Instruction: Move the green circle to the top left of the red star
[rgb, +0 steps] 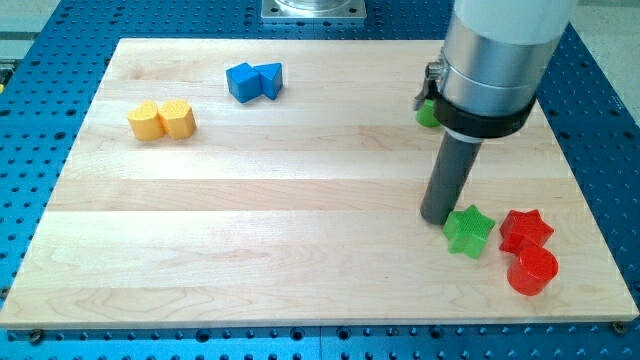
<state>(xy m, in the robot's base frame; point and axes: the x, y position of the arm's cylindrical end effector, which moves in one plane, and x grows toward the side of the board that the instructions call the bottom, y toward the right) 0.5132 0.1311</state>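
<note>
A pale wooden board (250, 200) lies on a blue perforated table (40, 80), and the arm comes down over the board's right side. There are no fingers to open or close here: the arm ends in a dark rod, and my tip (435, 219) rests on the board at lower right, touching or just beside the upper-left edge of the green star (468, 230).

The green circle (427, 112) sits at the upper right of the frame, mostly hidden behind the arm's grey housing; only a small green sliver shows, so its round shape cannot be confirmed. It lies well apart from the red star (525, 229), which sits at lower right just beside the green star, with a red cylinder (532, 270) touching it from below.

My judgement: the green star occupies the spot up and left of the red star, so the tip may be placed there to clear it, or is merely passing.

Two yellow blocks (162, 119) touch at upper left; two blue blocks (254, 80) touch near the top.
</note>
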